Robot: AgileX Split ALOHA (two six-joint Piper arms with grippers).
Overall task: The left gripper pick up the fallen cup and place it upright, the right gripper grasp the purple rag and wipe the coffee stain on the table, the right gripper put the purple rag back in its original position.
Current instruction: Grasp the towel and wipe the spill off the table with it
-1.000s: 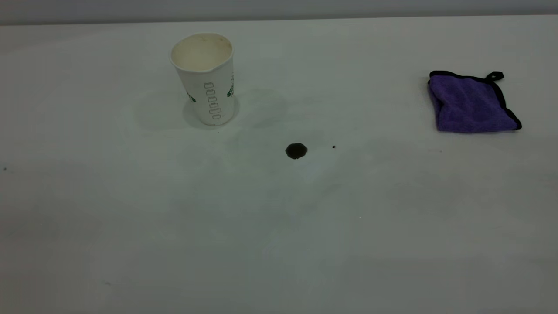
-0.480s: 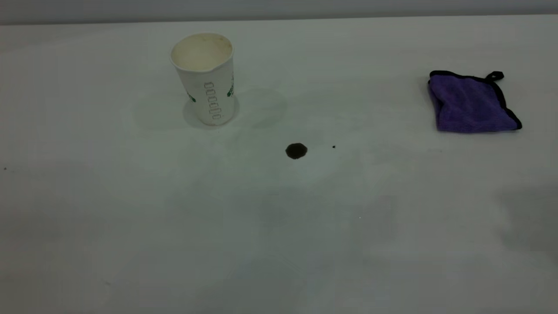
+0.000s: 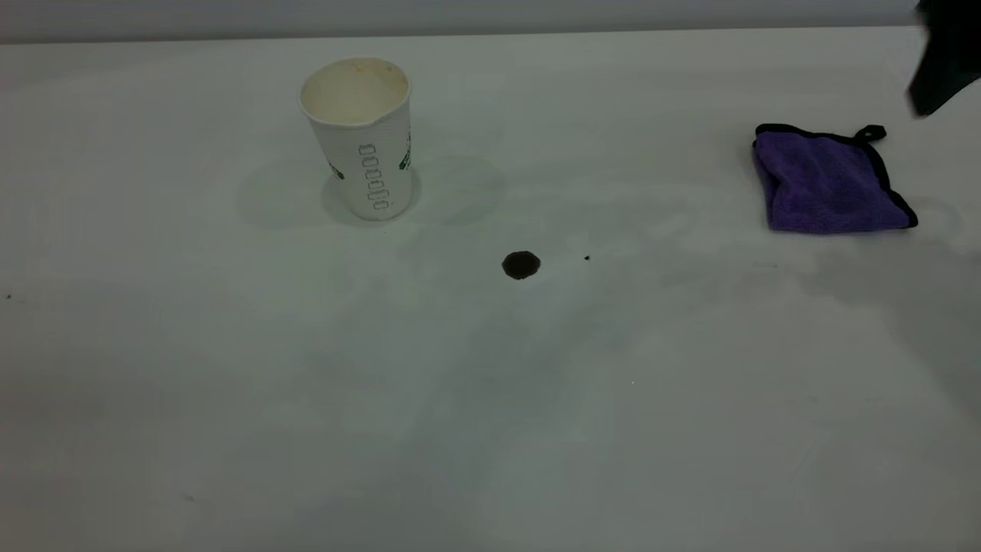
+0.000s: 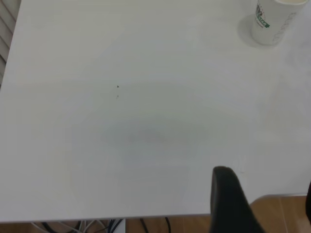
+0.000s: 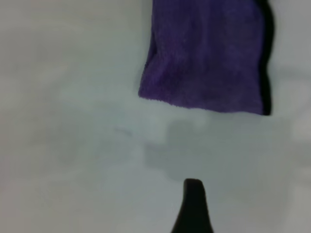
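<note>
The fallen cup [image 3: 359, 138] already stands upright at the far left of the table [image 3: 306, 399], so my left gripper's [image 4: 233, 204] part looks done; it hangs at the near table edge, partly open. The coffee stain [image 3: 521, 265] sits unwiped mid-table. The purple rag [image 3: 828, 182] lies untouched far right. My right gripper [image 3: 944, 61] hovers just beyond it; my fingers are spread.

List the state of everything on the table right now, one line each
fallen cup: upright, empty, rim dented.
purple rag: folded, flat on the table, untouched.
coffee stain: unwiped.
right gripper: above the rag, holding nothing.
left gripper: over the near table edge.
</note>
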